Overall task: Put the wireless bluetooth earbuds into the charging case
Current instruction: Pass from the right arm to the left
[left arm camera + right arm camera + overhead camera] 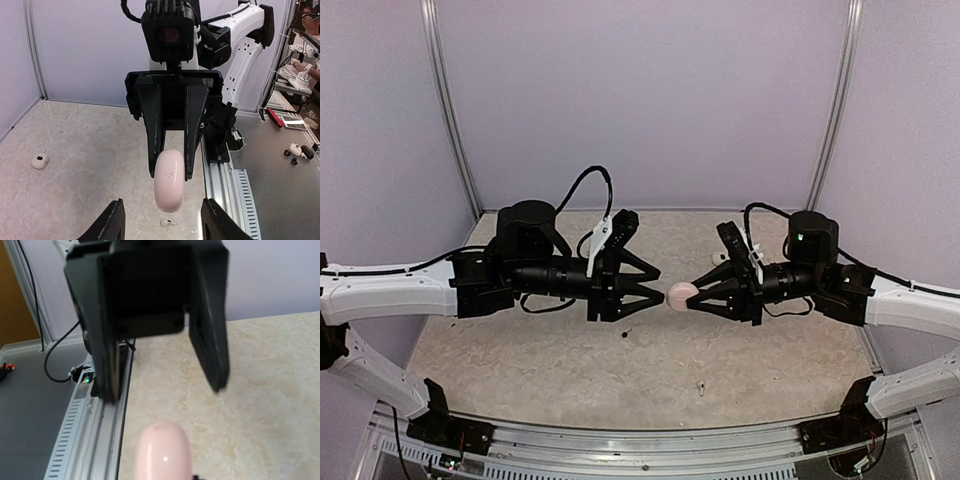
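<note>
The charging case (681, 293) is a pink, pebble-shaped shell that looks closed. It hangs above the middle of the table, with my right gripper (690, 297) shut on it. In the left wrist view the right gripper's black fingers (156, 150) pinch the case (169, 181) from both sides. My left gripper (654, 291) faces it, open. Its fingertips (114, 222) stand wide on either side, apart from the case. The right wrist view shows the case (165, 452) low in the frame. A tiny pale piece that looks like an earbud (168, 222) lies on the table beneath.
A small white case-like object (40, 160) rests on the table toward the back. Another tiny piece (700, 387) and a dark speck (625, 333) lie on the near half. A metal rail (227, 185) runs along the near edge. Purple walls enclose the table.
</note>
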Tool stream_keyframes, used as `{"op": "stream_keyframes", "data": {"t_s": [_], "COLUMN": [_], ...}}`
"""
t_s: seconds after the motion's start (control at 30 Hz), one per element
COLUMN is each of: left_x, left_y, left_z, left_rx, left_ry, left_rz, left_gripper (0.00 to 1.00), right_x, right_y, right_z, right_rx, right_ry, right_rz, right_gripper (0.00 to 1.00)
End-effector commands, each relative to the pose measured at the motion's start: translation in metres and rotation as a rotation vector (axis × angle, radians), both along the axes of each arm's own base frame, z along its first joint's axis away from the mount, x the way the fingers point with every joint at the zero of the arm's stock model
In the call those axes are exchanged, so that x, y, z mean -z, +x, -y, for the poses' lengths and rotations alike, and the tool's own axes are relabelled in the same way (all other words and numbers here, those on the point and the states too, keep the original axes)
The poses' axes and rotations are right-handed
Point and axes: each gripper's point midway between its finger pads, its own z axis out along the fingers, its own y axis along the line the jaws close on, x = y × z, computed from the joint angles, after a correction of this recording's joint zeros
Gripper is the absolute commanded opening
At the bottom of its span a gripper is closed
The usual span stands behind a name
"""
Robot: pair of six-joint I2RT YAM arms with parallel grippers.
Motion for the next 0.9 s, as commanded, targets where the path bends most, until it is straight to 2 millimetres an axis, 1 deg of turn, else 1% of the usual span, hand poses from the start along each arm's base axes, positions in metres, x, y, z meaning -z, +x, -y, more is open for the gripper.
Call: {"op": "stream_keyframes", "data": {"t_s": [0.0,0.2,0.3,0.43,0.63,0.67,0.7,0.8,0.87], "left_x": [0.0,0.007,0.009,0.01,0.008,0.007,0.006,0.003,-0.003], "left_y": [-0.006,-0.005,-0.007,-0.008,-0.008,-0.008,-0.008,-0.007,-0.006], "left_z": [0.012,0.024,0.028,0.029,0.025,0.025,0.024,0.023,0.021], "left_rx": [0.051,0.07,0.083,0.09,0.085,0.082,0.083,0.083,0.081], "left_ry": [0.017,0.044,0.052,0.053,0.049,0.048,0.048,0.036,0.018], "left_rz": [-0.021,-0.023,-0.021,-0.019,-0.016,-0.015,-0.016,-0.02,-0.024], "left_gripper": [0.52,0.51,0.47,0.4,0.25,0.23,0.21,0.13,0.11], "right_x": [-0.013,-0.011,-0.009,-0.008,-0.003,-0.003,-0.002,-0.003,-0.004], "right_y": [-0.005,-0.009,-0.009,-0.007,0.0,0.0,0.001,0.003,0.002], "right_z": [-0.004,-0.008,-0.008,-0.008,-0.006,-0.006,-0.005,-0.003,-0.001], "right_rx": [-0.015,-0.026,-0.022,-0.011,0.037,0.045,0.055,0.076,0.08], "right_ry": [0.015,0.008,0.003,0.0,-0.014,-0.014,-0.014,-0.009,0.006], "right_rz": [0.042,0.038,0.036,0.037,0.034,0.031,0.025,0.014,0.015], "right_gripper": [0.1,0.11,0.1,0.1,0.11,0.12,0.16,0.34,0.46]}}
